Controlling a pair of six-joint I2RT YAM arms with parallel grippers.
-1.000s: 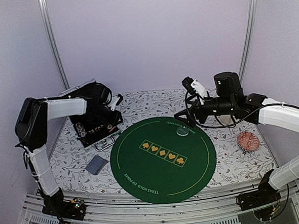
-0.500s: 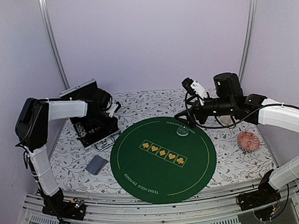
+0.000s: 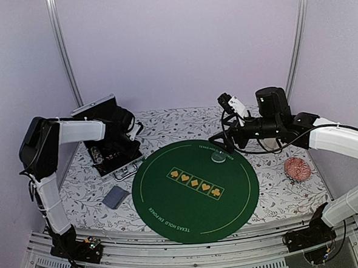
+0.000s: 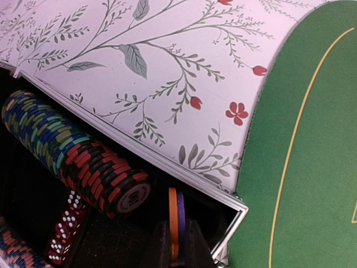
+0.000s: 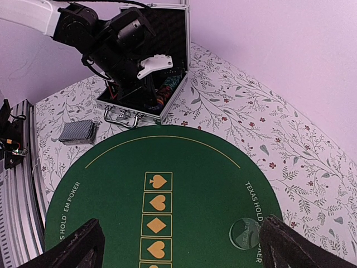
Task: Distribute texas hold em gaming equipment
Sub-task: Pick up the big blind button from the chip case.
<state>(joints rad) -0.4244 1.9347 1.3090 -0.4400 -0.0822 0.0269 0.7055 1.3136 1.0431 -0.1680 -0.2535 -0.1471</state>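
Note:
An open aluminium case [image 3: 130, 168] at the left holds rows of multicoloured poker chips [image 4: 72, 153] and red dice [image 4: 63, 230]. My left gripper [image 3: 120, 148] reaches into the case. In the left wrist view it [image 4: 176, 223] is shut on an orange disc [image 4: 173, 223] and a purple chip held edge-on together. A clear disc [image 3: 218, 158] lies near the far edge of the round green mat [image 3: 194, 191]. My right gripper [image 3: 219, 141] hovers well above it, wide open and empty [image 5: 181, 223]. A deck of grey-blue-backed cards [image 3: 115, 197] lies left of the mat. No triangle marker shows.
A pink patterned dish [image 3: 298, 168] sits right of the mat. The case lid [image 3: 94, 106] stands open behind the left arm. The floral tablecloth [image 3: 184, 121] covers the table round the mat. The case rim [image 4: 184, 170] lies close to the mat's edge.
My left gripper has shifted a little left and down into the case. The right arm and the clear disc have not moved.

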